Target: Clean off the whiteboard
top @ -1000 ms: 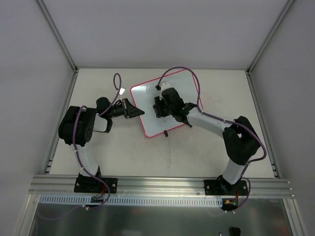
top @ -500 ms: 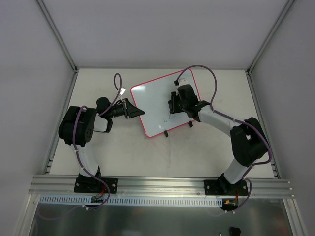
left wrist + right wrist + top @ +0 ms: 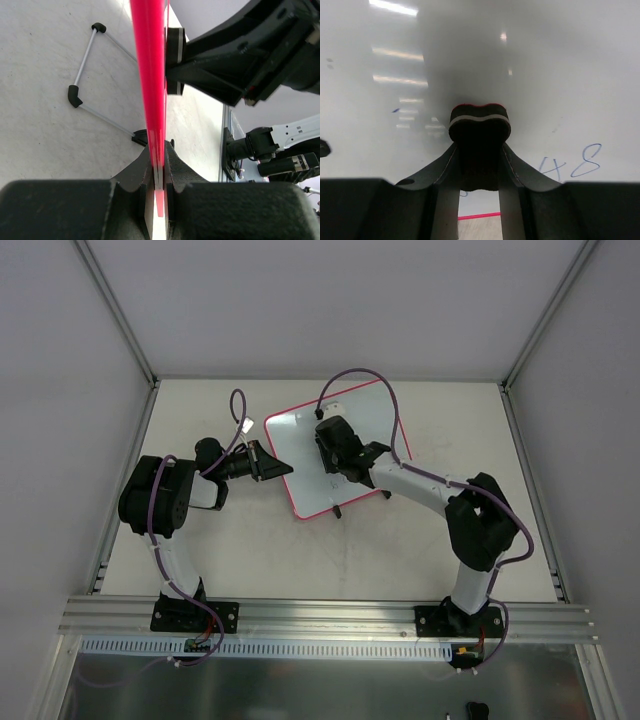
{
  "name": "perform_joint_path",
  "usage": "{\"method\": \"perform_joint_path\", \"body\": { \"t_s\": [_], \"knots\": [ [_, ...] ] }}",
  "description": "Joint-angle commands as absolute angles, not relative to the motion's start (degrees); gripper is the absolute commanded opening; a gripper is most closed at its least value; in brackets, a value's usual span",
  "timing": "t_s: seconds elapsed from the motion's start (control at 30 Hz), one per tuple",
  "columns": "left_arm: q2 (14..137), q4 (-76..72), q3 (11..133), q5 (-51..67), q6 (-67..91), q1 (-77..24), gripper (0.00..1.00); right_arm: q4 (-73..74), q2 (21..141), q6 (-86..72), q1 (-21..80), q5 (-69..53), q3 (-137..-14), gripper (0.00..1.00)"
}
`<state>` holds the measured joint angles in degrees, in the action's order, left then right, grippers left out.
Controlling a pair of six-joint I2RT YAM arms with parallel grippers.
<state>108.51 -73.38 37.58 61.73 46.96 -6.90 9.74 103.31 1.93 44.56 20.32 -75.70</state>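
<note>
— What can you read down there?
— Closest in, my right jaws pinch a small black eraser block with a white stripe and a red top (image 3: 480, 125), set against the glossy white whiteboard with its thin pink-red frame (image 3: 530, 60). Just right of it, blue handwriting (image 3: 572, 165) looks like "4 8". A tiny blue fleck sits off to the left. I see no brand or label.
— And your other side?
— My left jaws are clamped on the board's pink-red edge, which I see edge-on. Beyond it, a thin silver wire leg with black end caps (image 3: 74, 95) lies on the pale table (image 3: 40, 130).
— Which way does the board run?
— From above, the whiteboard (image 3: 300, 435) sits mid-table, turned askew. Its long axis goes from near-left to far-right, and the clamped edge faces my left arm.
— What differs from before?
— Half a second ago the eraser was over the right part of the board. Now it is back nearer the middle, about where it was a second ago. The board and my left jaws have not shifted.
</note>
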Motion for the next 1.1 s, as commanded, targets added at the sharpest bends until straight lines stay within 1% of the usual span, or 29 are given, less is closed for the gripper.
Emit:
{"method": "perform_joint_path", "body": {
  "t_s": [0.0, 0.23, 0.43, 0.57, 0.7, 0.83, 1.07],
  "knots": [
    [106.3, -96.3, 37.4, 66.2, 43.6, -7.6, 0.00, 9.4, 108.9, 1.9, 49.0, 15.6, -78.8, 0.00],
    [106.3, -96.3, 37.4, 66.2, 43.5, -7.6, 0.00, 9.8, 110.9, 2.6, 52.6, 14.6, -82.4, 0.00],
    [106.3, -96.3, 37.4, 66.4, 43.4, -7.6, 0.00, 10.5, 112.0, 4.1, 53.3, 13.1, -84.9, 0.00],
    [106.2, -96.3, 37.3, 66.3, 43.5, -7.6, 0.00, 12.8, 112.7, 4.7, 53.3, 15.1, -86.6, 0.00],
    [106.1, -96.3, 37.2, 66.3, 43.3, -7.6, 0.00, 14.0, 112.3, 4.6, 51.4, 14.4, -86.7, 0.00],
    [106.0, -96.3, 37.3, 66.3, 43.3, -7.6, 0.00, 15.2, 111.2, 3.6, 46.6, 12.1, -85.7, 0.00],
    [106.1, -96.3, 37.4, 66.3, 43.3, -7.6, 0.00, 15.3, 106.5, 3.0, 38.1, 10.7, -80.3, 0.00]
  ]
}}
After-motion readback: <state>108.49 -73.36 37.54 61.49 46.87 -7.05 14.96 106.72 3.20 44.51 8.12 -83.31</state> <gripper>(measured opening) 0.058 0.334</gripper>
